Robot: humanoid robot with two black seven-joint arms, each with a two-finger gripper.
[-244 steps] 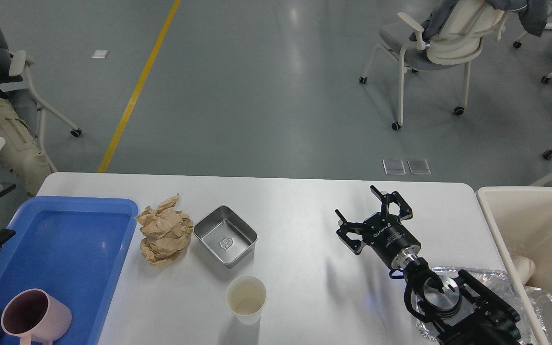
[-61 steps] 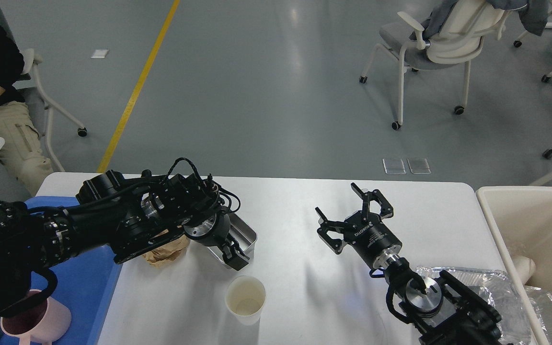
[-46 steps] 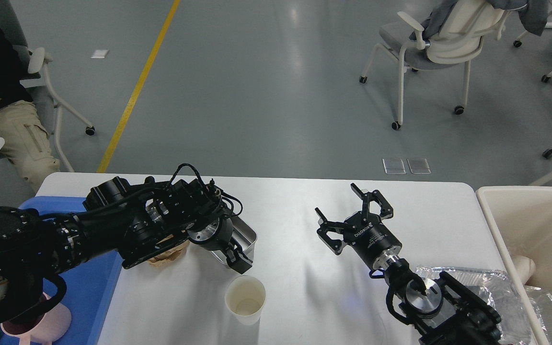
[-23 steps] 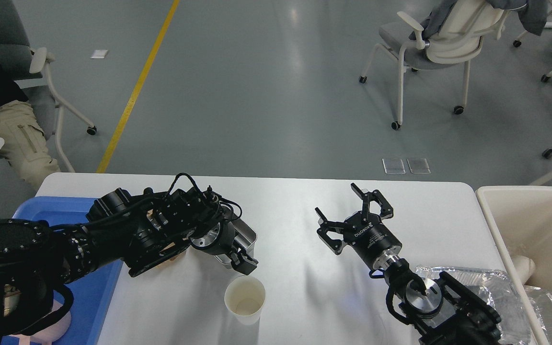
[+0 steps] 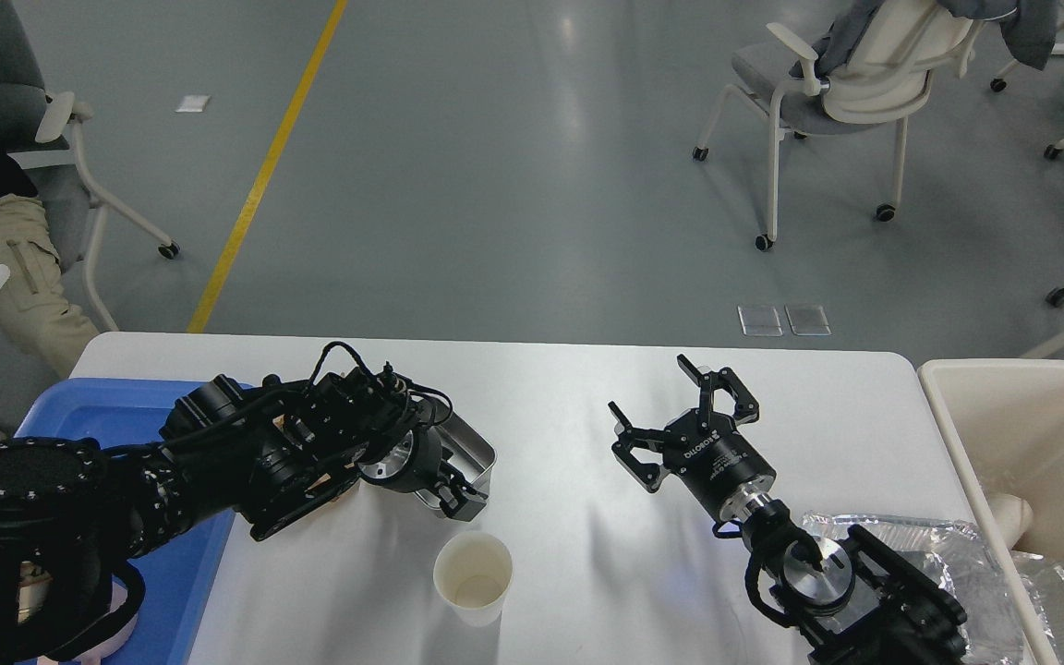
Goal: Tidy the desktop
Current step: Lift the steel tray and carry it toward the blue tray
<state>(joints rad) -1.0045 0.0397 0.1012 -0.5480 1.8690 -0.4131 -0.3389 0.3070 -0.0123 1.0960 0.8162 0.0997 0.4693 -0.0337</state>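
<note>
The white desktop [image 5: 569, 379] holds a square metal tin [image 5: 469, 447], a white paper cup [image 5: 472, 577] and brown crumpled paper, which my left arm almost wholly hides. My left gripper [image 5: 460, 496] is at the tin's front corner, just above the cup. It is dark and I cannot tell its fingers apart or whether it touches the tin. My right gripper [image 5: 650, 386] is open and empty over bare tabletop to the right of the tin.
A blue tray [image 5: 98, 416] lies at the left edge, partly under my left arm. A beige bin [image 5: 1031, 434] stands off the right end. A crinkled foil tray [image 5: 957, 545] lies at the front right under my right arm. Chairs and a seated person are beyond the table.
My left gripper has come a long way in and down, from the far left edge to the tin's front corner. The right arm has shifted a little left; the cup and the tin have not moved.
</note>
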